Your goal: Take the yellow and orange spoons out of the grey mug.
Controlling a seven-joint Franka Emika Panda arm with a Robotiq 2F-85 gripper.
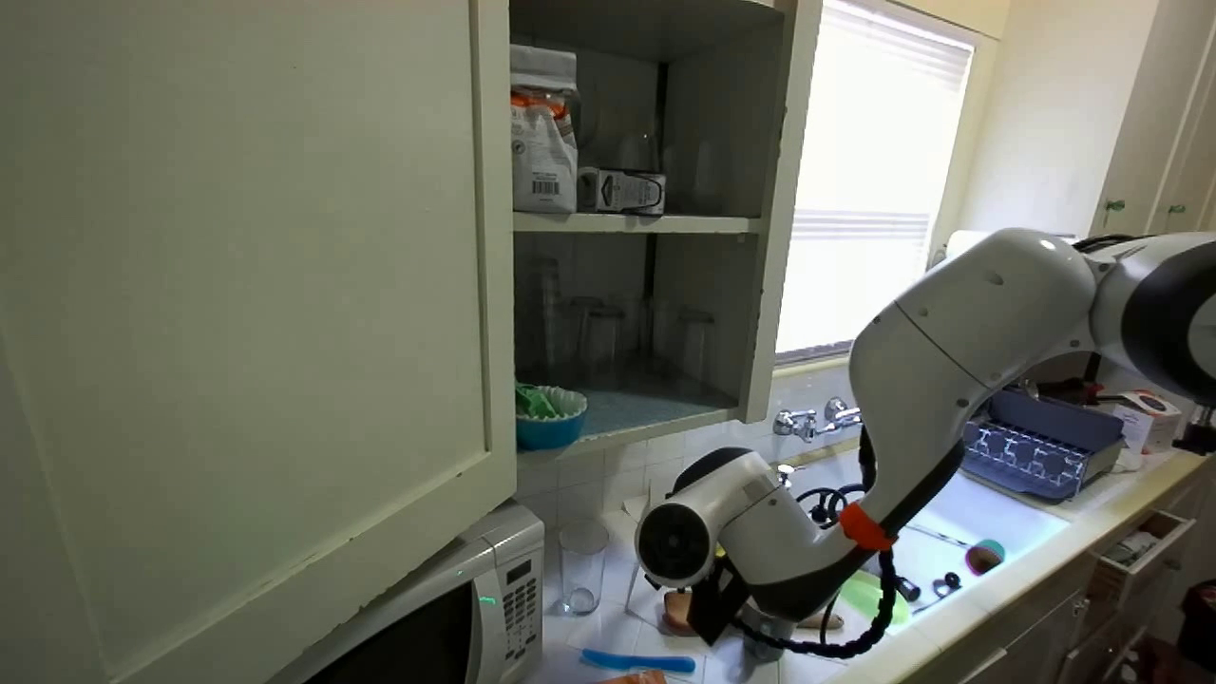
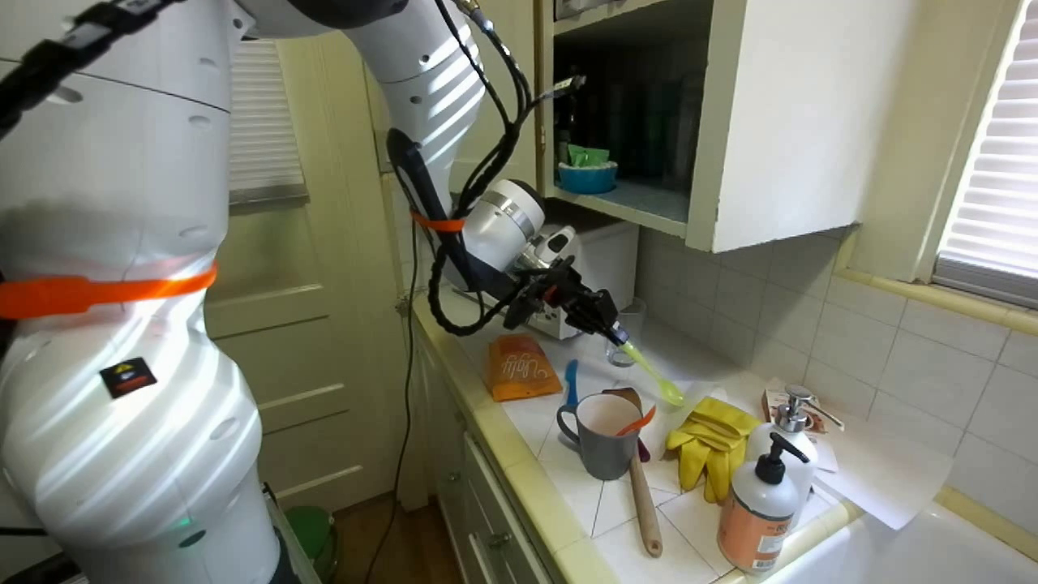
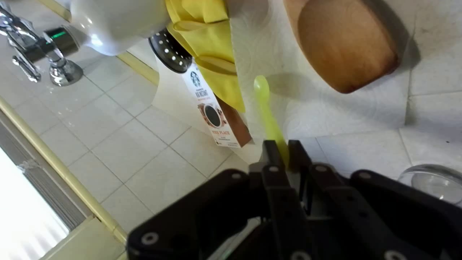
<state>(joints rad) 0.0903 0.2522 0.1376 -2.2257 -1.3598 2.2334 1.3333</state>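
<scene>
The yellow spoon [image 2: 651, 373] is in my gripper [image 2: 619, 332], held off the counter near the yellow gloves and pointing down and outward in an exterior view. In the wrist view the spoon [image 3: 267, 112] sticks out between the two fingertips [image 3: 282, 146], which are closed around its rear end. The grey mug [image 2: 606, 446] stands upright on the counter, below and nearer the camera than my gripper. The orange spoon [image 2: 638, 422] leans in the mug, its end showing over the rim; its lower part is hidden inside.
A wooden spoon [image 2: 646, 511] lies beside the mug, and a blue-handled utensil [image 2: 572, 380] behind it. Yellow gloves [image 2: 714, 438], soap bottles [image 2: 760, 515], an orange bag [image 2: 523, 369] and a clear glass [image 1: 581, 567] stand or lie around. The open cupboard [image 2: 705, 130] overhangs the counter.
</scene>
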